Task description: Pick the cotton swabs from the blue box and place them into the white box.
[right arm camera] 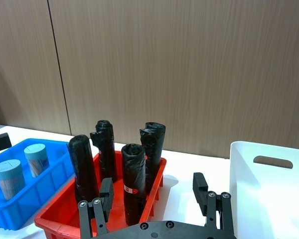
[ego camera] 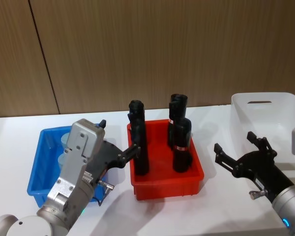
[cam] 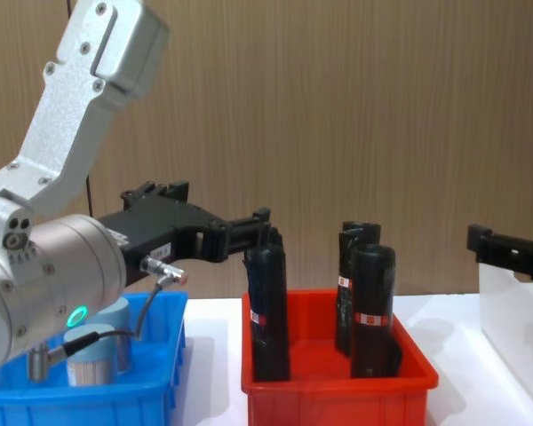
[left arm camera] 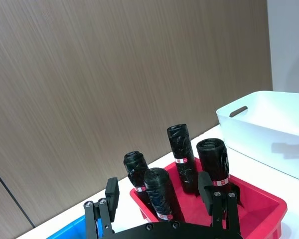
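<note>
Count: 3 containers, 2 jars of cotton swabs (right arm camera: 10,178), 4 black bag rolls (right arm camera: 133,181) with red-white bands, 2 grippers. Blue box (ego camera: 35,169) sits at 9 o'clock of the red bin (ego camera: 167,189). White box (ego camera: 285,105) is at 2 o'clock of it, with the handle cutout (ego camera: 259,102) in its far wall. Both swab jars stand upright in the blue box, pale blue caps up, near each other but apart; the left arm covers part of them in the head view. All four rolls stand upright in the red bin, two toward 12 o'clock and two toward 6. Left gripper (left arm camera: 158,191) hangs above the 3 o'clock side of the blue box, fingers (left arm camera: 111,191) spread wide, gripping nothing. One fingertip is just beside the top of the near-left roll; can't tell if it touches. Right gripper (ego camera: 233,142) hovers over the surface (ego camera: 221,196) at 4 o'clock of the red bin, fingers spread, gripping nothing. Room: only a narrow gap between the blue box and the red bin. There's a wider bare strip of surface between the red bin and the white box, and that's where the right gripper is. Wood-panel wall (ego camera: 162,49) closes off the surface's 12 o'clock edge, and the white box's far side is near it.
</note>
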`<state>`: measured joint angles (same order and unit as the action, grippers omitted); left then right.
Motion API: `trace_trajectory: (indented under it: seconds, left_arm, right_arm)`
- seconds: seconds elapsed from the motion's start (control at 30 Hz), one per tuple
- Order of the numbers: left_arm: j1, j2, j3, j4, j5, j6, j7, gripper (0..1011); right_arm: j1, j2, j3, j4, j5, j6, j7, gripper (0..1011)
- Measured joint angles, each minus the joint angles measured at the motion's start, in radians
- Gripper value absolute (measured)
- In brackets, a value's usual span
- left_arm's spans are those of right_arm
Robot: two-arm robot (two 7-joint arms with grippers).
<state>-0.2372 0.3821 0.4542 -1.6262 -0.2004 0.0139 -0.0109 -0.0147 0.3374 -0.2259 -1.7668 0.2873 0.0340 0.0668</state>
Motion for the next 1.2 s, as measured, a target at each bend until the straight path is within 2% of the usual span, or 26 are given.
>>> trace_trajectory:
  seconds: [0.2,0.4,0.8,1.2]
  left_arm:
    - [0.000,-0.001,-0.001,0.000,-0.003,0.001,0.000,1004]
    - [0.003,-0.006,-0.004,0.000,-0.032,0.012,0.015,1004]
    - [0.019,-0.010,-0.024,-0.011,-0.134,0.068,0.093,1004]
    - [0.045,0.018,-0.065,-0.023,-0.236,0.123,0.172,1004]
  right_arm:
    - [0.000,0.000,0.000,0.000,0.000,0.000,0.000,1002]
    - [0.000,0.000,0.000,0.000,0.000,0.000,0.000,1002]
    - [0.000,0.000,0.000,0.000,0.000,0.000,0.000,1002]
    - [0.000,0.000,0.000,0.000,0.000,0.000,0.000,1002]
